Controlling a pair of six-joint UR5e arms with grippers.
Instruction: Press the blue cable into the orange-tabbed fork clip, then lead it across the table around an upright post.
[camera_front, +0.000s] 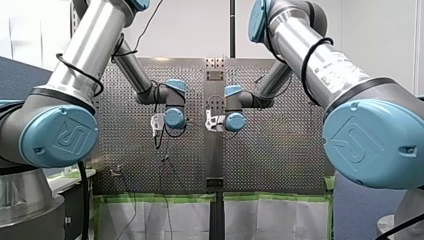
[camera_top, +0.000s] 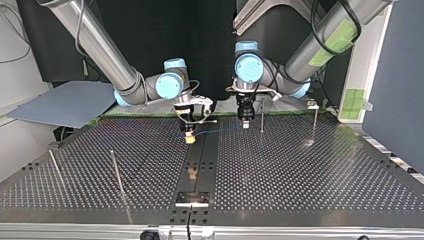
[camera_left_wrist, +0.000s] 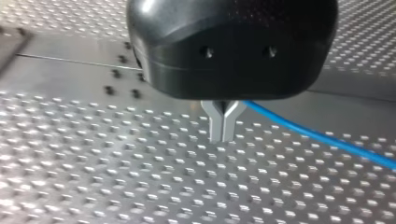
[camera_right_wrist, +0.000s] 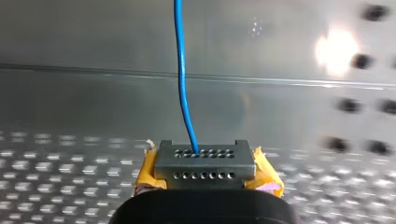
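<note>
Blue cable (camera_left_wrist: 317, 134) is strung nearly straight across the smooth centre strip (camera_top: 201, 160), long axis crosswise to the strip, with one gripper at each end of the span. My right gripper (camera_right_wrist: 204, 163) stands at one edge of the strip. Its yellow pads flank a grey block drilled with two rows of small holes, and the cable leaves the block's top going straight ahead, so it is clenched on the cable. My left gripper (camera_left_wrist: 223, 126) sits just past the strip's other edge: a rounded black housing and two bare-metal fingers pressed flat together with no gap. The cable leaves from right behind them, so I judge it clamped, though the contact itself is hidden. An upright post (camera_top: 261, 117), a thin steel rod, stands just beside the left gripper on the side away from the strip, so the left arm is the nearer one. I cannot pick out the orange-tabbed fork clip in any view, so its bearing from the cable is unknown. Judgement: the pressing-in is not yet done. The cable is thin, glossy and flexible. The table (camera_top: 310, 185) is shiny, dimpled, perforated metal.
</note>
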